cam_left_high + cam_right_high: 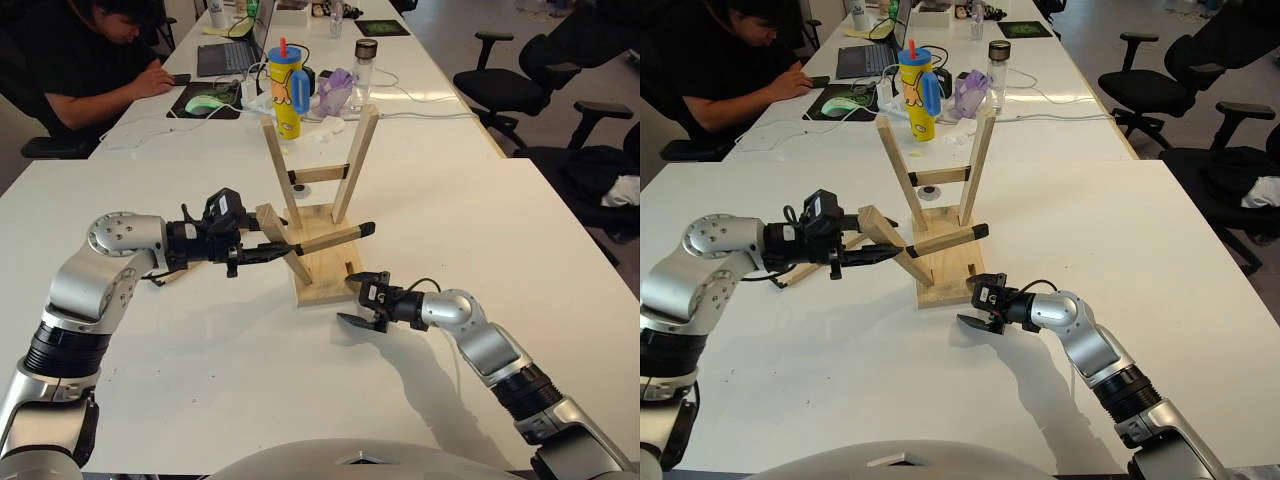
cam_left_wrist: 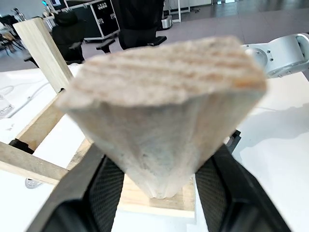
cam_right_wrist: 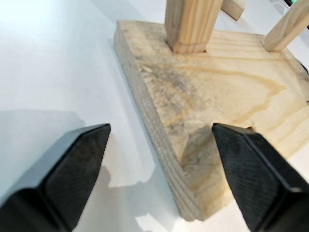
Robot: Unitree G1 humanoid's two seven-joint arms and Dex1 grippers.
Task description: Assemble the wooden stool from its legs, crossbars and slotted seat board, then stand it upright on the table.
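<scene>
left pincer [image 1: 264, 252] clamps the leg [image 1: 283, 243], right pincer [image 1: 355, 300] gapes unclosed astride the seat board [image 1: 325, 268] corner, so a crooked push probably skids it

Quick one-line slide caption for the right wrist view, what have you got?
Right claw open at a corner of the seat board, lying flat on the table, leg slotted in.

The seat board [image 3: 227, 92] is raw pale wood (rough-edged); table [image 1: 200, 400] smooth, matt.
</scene>
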